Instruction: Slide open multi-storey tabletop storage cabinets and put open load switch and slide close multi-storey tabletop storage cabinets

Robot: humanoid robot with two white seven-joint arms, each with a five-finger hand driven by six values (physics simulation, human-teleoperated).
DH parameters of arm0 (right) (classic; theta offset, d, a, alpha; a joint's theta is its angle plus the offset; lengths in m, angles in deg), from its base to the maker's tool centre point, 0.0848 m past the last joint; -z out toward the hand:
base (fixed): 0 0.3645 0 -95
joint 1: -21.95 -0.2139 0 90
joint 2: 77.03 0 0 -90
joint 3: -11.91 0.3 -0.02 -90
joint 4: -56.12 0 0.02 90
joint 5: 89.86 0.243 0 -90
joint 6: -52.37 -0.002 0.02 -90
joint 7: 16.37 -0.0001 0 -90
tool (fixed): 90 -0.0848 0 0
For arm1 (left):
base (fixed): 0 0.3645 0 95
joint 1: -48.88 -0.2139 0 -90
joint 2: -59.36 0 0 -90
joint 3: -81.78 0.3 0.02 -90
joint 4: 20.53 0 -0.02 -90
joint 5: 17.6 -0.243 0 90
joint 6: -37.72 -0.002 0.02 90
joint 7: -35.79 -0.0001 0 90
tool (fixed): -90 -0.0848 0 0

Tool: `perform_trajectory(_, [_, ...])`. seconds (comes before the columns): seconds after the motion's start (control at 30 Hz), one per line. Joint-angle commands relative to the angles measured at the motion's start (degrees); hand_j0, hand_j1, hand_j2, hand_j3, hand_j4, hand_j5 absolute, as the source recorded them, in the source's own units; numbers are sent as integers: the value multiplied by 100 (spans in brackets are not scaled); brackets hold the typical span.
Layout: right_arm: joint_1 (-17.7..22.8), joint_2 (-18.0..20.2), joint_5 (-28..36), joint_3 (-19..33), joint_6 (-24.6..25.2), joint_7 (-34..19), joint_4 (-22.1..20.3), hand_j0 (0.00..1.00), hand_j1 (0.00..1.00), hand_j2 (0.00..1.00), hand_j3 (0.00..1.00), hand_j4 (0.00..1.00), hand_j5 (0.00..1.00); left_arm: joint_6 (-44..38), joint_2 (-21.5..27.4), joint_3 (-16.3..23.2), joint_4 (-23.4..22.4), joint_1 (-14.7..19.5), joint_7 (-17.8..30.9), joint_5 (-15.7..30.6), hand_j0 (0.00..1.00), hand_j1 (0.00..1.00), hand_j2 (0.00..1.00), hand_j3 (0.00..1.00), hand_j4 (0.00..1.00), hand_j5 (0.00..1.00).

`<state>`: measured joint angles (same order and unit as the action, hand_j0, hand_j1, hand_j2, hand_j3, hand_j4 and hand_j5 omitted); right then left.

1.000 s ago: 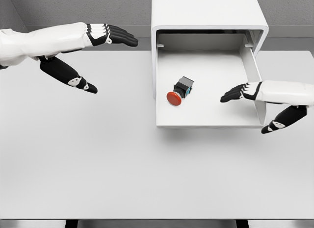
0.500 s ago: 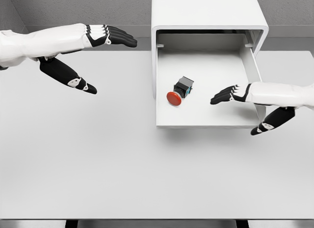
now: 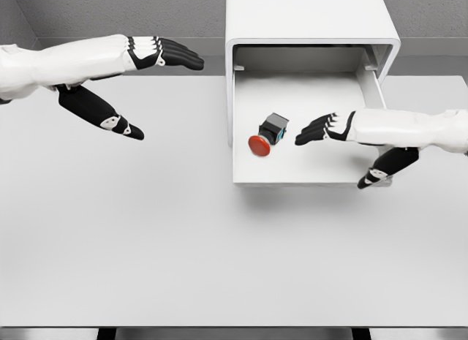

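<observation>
Right hand (image 3: 316, 130) open, holding nothing, over pulled-out drawer (image 3: 307, 175); load switch (image 3: 268, 134) lying inside, just beyond fingertips. Best retreat to drawer front, push straight inward. Left hand (image 3: 157, 53) open, far off above counter (image 3: 146, 238).

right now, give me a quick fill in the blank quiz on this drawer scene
1. The switch lies inside the pulled-out ____.
2. The switch's round button is coloured ____.
3. The hand reaching over the drawer is the ____ hand.
4. The left hand hovers open, holding ____.

Missing words: drawer; red; right; nothing
</observation>
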<state>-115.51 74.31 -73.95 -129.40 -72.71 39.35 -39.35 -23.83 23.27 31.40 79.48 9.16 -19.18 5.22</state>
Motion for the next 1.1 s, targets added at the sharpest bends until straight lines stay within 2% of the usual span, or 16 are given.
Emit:
perform_trajectory(0.0, [0,-193,-176,77,8,9,169,100,100,100,100,100,100,-15,5,-7,0,0,-3,38,100,100,100,100,100,100])
perform_trajectory(0.07, [-26,-202,-237,86,8,9,266,100,100,100,100,100,100,-15,5,-16,0,0,-3,38,100,100,100,100,100,100])
perform_trajectory(0.1, [-70,-237,-299,77,8,9,494,100,100,100,100,100,100,-15,5,-16,0,0,-3,38,100,100,100,100,100,100])
perform_trajectory(0.23, [-369,-782,-554,77,8,-61,1400,100,100,100,100,100,100,-15,5,-7,0,0,-3,38,100,100,100,100,100,100])
perform_trajectory(0.33, [-633,-1265,-712,77,8,-72,1725,100,100,100,100,100,100,-15,5,-7,0,-9,-3,38,100,100,100,100,100,100])
perform_trajectory(0.37, [-650,-1301,-729,77,8,-72,1611,100,100,100,100,100,100,-15,5,-7,0,-26,-3,38,100,100,100,100,100,100])
perform_trajectory(0.43, [-650,-1230,-729,77,8,-72,1084,100,100,100,100,100,100,-15,5,1,0,-35,-3,30,100,100,100,100,100,100])
perform_trajectory(0.5, [-642,-984,-729,86,8,-72,706,100,100,100,100,100,100,-15,5,1,0,-35,-3,30,100,100,100,100,100,100])
perform_trajectory(0.6, [-624,-396,-712,95,8,-72,46,100,100,100,100,100,100,-15,5,1,0,-35,-3,30,100,100,100,100,100,100])
perform_trajectory(0.73, [-571,44,-712,33,8,-52,-6,100,100,100,100,100,100,-15,5,-16,0,-26,-3,30,100,100,100,100,100,100])
perform_trajectory(0.77, [-440,299,-729,42,8,-72,-6,100,100,100,100,100,100,-15,5,-16,9,-26,-3,38,100,100,100,100,100,100])
perform_trajectory(0.83, [-343,334,-747,33,8,-72,2,100,100,100,100,100,100,-15,242,-51,18,-26,-3,38,100,100,100,100,100,100])
perform_trajectory(0.93, [-97,334,-747,33,8,-72,38,100,100,100,100,100,100,-15,322,-7,18,-53,-3,38,100,100,100,100,100,100])
perform_trajectory(0.97, [-79,334,-747,33,8,-72,38,100,100,100,100,100,100,-15,409,10,18,-193,-3,38,100,100,100,100,100,100])
perform_trajectory(1.0, [-70,334,-756,33,8,-72,38,100,100,100,100,100,100,-15,524,-60,27,-492,-3,30,100,100,100,100,100,100])
perform_trajectory(1.07, [-9,334,-756,33,8,-72,46,100,100,100,100,100,100,-24,612,-34,106,-545,-3,38,100,100,100,100,100,100])
